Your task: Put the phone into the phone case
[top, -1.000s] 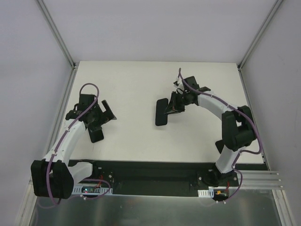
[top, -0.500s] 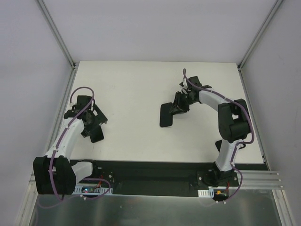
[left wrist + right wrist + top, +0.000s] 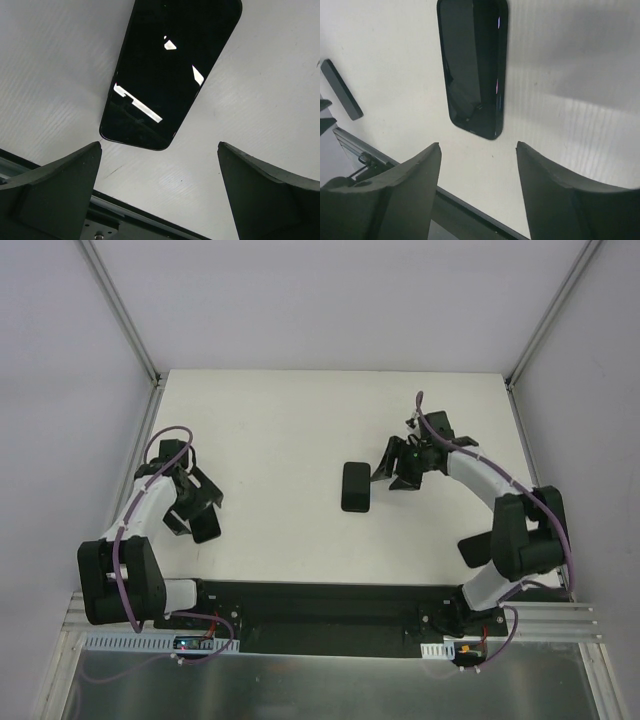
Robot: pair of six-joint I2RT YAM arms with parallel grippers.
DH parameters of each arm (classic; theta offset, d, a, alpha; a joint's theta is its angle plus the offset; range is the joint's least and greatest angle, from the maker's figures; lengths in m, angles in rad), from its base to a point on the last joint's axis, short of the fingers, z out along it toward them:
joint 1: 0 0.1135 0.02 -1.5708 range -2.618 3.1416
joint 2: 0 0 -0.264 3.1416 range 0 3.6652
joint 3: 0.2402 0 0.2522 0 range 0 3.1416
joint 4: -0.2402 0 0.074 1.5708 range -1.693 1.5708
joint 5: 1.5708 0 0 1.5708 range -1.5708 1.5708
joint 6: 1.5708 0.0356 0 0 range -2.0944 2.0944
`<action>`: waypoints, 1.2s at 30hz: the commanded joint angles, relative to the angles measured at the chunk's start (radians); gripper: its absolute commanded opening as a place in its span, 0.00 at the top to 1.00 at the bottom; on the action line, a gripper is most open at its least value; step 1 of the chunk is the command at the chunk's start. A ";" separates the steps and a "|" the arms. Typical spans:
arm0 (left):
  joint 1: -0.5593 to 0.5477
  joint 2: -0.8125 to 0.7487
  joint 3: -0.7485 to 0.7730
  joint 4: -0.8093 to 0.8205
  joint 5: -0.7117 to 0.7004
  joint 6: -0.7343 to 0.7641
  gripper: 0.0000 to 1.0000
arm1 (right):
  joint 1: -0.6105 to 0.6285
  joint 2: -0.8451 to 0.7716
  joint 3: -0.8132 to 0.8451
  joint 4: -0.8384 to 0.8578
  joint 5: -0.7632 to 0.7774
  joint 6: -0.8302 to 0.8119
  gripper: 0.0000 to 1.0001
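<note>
Phone position: the phone (image 3: 170, 75) lies flat on the table (image 3: 280, 430), glossy screen up. It sits just ahead of the left tool's fingertips, and its near short end falls between the lines of the two fingers.
Left gripper: the left gripper (image 3: 159, 155) is spread wide and has hold of nothing. Bare table shows between its fingers, and neither one touches the phone.
Phone case: the phone case (image 3: 472, 67), a dark shell with a raised rim, lies flat ahead of the right tool, beyond its fingertips and apart from them.
Right gripper: the right gripper (image 3: 478, 147) stands partly open and empty, its gap narrower than the left tool's. Nothing is between the fingers.
Long axes: in the left wrist view the phone runs away from the tool and slants off to its right. The case runs almost straight away from the right tool.
Phone to case: they are well apart, with open table between them. Seen from the left tool, the case lies off towards the right arm's side.
Nearer arm: the left arm is much nearer the phone and the right arm much nearer the case.
Next move, as a judgement: the left tool likely has to come down over the phone's long edges, so its wrist must turn to match the slant before closing.
Risk, as a judgement: a flat, thin slab gives little edge to grip, so the fingers may slide off.
</note>
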 commanded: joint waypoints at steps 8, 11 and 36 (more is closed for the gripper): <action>0.141 0.101 0.061 0.062 0.277 0.193 0.04 | 0.007 -0.432 -0.286 0.016 0.067 0.115 0.04; 0.163 0.136 0.054 0.088 0.337 0.213 0.09 | 0.011 -0.493 -0.330 0.013 0.062 0.101 0.04; 0.096 -0.029 0.070 0.082 0.169 0.258 0.01 | -0.121 -0.546 -0.223 -0.443 0.845 0.441 0.04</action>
